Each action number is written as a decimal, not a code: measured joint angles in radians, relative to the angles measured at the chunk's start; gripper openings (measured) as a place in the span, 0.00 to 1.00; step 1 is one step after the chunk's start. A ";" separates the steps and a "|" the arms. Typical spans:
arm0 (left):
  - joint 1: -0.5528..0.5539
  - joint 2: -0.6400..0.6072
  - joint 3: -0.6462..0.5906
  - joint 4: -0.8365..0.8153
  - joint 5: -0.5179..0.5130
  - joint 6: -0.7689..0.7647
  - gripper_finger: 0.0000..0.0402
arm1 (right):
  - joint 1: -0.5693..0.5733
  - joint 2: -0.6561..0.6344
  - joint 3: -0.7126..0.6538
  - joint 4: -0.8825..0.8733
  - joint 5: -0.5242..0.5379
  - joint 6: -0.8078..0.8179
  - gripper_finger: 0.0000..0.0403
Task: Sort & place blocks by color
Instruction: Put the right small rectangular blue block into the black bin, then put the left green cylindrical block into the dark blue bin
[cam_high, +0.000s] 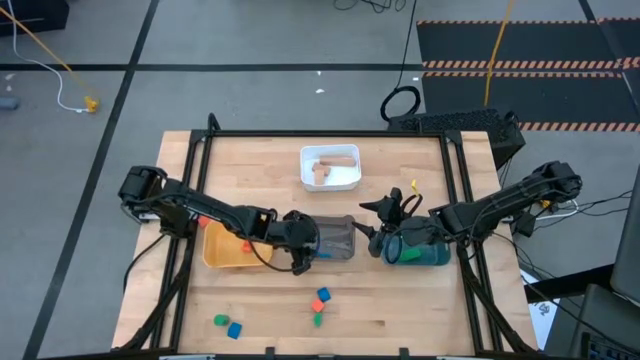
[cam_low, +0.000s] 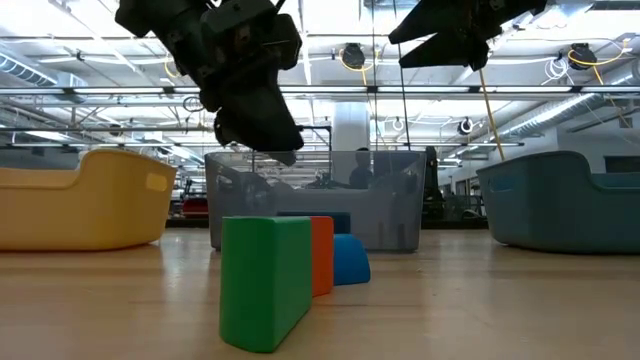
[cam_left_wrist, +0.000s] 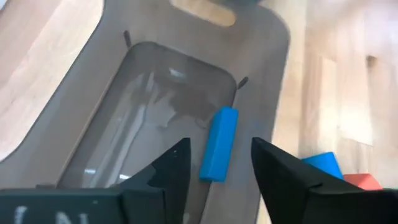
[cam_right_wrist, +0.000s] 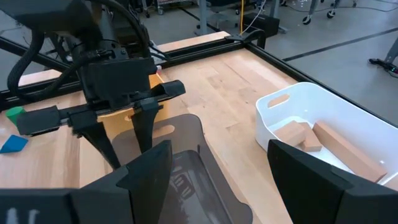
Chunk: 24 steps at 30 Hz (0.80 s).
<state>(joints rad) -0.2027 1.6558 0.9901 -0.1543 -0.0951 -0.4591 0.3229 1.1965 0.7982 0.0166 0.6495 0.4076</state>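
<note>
My left gripper (cam_left_wrist: 219, 151) (cam_high: 303, 248) hovers open over the left end of the grey tray (cam_left_wrist: 146, 99) (cam_high: 338, 238). A blue cuboid block (cam_left_wrist: 219, 142) lies flat on the tray's floor below the gap between the fingers, which do not touch it. My right gripper (cam_right_wrist: 217, 149) (cam_high: 380, 220) is open above the gap between the grey tray and the teal tray (cam_high: 420, 252). Loose on the table near the front edge are a blue block (cam_high: 322, 295), a red-orange block (cam_high: 317, 305) and a green block (cam_high: 317, 320). Farther left lie a green block (cam_high: 220, 320) and a blue block (cam_high: 235, 329).
The yellow tray (cam_high: 222, 250) holds a red-orange block (cam_high: 246, 243). The white tray (cam_high: 330, 168) near the far edge holds tan blocks (cam_right_wrist: 339, 146). The low view shows a green block (cam_low: 265, 280) close up, with a red-orange block (cam_low: 322, 255) and a blue block (cam_low: 350, 260) behind it.
</note>
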 joint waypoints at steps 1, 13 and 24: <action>0.001 -0.003 0.000 0.006 0.011 0.010 0.44 | 0.000 0.000 0.000 0.000 0.000 0.000 0.64; -0.067 -0.039 0.023 0.052 0.118 0.136 0.49 | 0.000 0.000 0.000 0.020 0.000 0.000 0.64; -0.284 -0.038 0.151 -0.161 -0.023 -0.147 0.49 | 0.000 0.000 0.000 0.018 0.000 0.000 0.64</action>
<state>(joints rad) -0.4872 1.6180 1.1407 -0.3156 -0.1182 -0.6065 0.3229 1.1965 0.7982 0.0341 0.6495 0.4072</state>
